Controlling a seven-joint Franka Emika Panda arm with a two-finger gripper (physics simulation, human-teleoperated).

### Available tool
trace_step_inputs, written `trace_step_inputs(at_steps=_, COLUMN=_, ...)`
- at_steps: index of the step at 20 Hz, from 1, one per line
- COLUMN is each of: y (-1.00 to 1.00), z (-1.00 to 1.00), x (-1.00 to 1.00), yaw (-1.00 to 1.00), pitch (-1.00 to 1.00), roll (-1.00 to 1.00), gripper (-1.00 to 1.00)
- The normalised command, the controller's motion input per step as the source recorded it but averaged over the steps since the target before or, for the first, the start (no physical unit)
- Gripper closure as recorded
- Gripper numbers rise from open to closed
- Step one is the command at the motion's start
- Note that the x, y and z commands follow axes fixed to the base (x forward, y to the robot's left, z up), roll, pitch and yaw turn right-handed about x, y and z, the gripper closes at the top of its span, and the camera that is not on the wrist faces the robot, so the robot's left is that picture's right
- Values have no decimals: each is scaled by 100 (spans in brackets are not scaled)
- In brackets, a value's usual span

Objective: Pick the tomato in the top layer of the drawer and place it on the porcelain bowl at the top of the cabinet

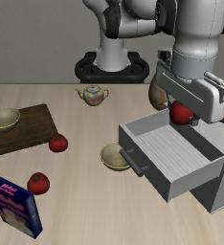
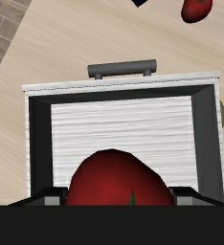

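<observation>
My gripper (image 1: 184, 107) is shut on a red tomato (image 1: 182, 113), holding it in the air above the open top drawer (image 1: 171, 151) of the grey cabinet (image 1: 215, 196). In the wrist view the tomato (image 2: 119, 182) sits between my fingertips, right at the gripper (image 2: 119, 199). Below it lies the drawer's bare white floor (image 2: 123, 129), with the handle (image 2: 122, 69) beyond. A beige bowl (image 1: 158, 94) stands at the cabinet's top, partly hidden behind my hand.
Another bowl (image 1: 114, 155) sits on the table beside the drawer front. Two loose tomatoes (image 1: 58, 144) (image 1: 39, 182), a blue box (image 1: 16, 203), a teapot (image 1: 92, 95) and a dark board (image 1: 28, 134) carrying a bowl (image 1: 3, 119) lie toward the exterior view's left.
</observation>
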Motion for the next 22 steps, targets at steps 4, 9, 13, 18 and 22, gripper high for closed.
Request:
trace_step_inputs(at_steps=4, y=0, z=100, x=0, yaw=0, pitch=0, roll=0, gripper=100)
trace_step_inputs(at_steps=9, y=100, z=0, x=0, yaw=0, pitch=0, roll=0, gripper=100)
trace_step_inputs(at_steps=13, y=100, z=0, x=0, yaw=0, pitch=0, roll=0, gripper=100)
trace_step_inputs(at_steps=18, y=20, z=0, x=-80, yaw=0, pitch=0, roll=0, gripper=100)
trace_step_inputs(at_steps=22, y=-25, z=0, x=-25, yaw=0, pitch=0, roll=0, gripper=-100)
